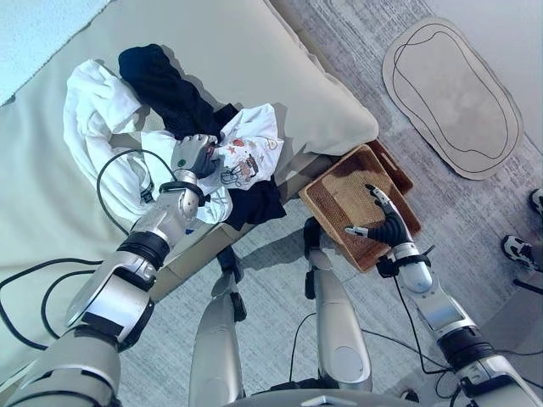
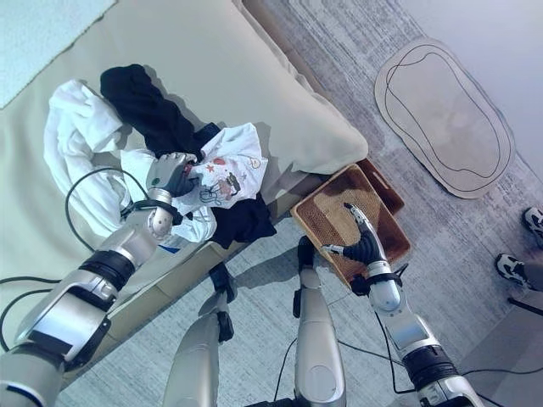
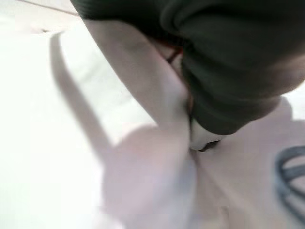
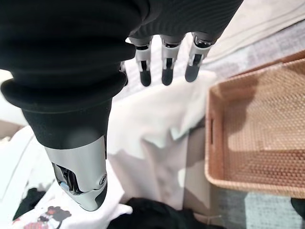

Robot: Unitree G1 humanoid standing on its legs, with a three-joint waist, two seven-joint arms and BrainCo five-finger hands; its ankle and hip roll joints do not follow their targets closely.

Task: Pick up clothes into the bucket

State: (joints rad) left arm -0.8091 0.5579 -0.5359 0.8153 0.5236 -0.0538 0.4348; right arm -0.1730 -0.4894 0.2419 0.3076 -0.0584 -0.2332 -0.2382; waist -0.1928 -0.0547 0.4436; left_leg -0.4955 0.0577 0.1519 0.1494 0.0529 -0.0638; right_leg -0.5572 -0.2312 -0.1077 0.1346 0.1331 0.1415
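Note:
A heap of clothes lies on the beige cushion (image 1: 271, 59): a white garment (image 1: 93, 102), a black garment (image 1: 165, 80), a white printed shirt (image 1: 254, 148) and a dark piece (image 1: 254, 203) hanging over the front edge. My left hand (image 1: 197, 157) rests on the printed shirt, its fingers curled into the cloth (image 3: 143, 95). A brown wicker basket (image 1: 339, 193) stands on the floor by the cushion's corner. Above its near rim hovers my right hand (image 1: 386, 222), open with straight fingers (image 4: 164, 67) and nothing in it.
An oval beige rug (image 1: 450, 93) lies on the grey carpet at the far right. A person's shoes (image 1: 517, 248) show at the right edge. A pale blue cloth (image 1: 42, 25) covers the top left corner.

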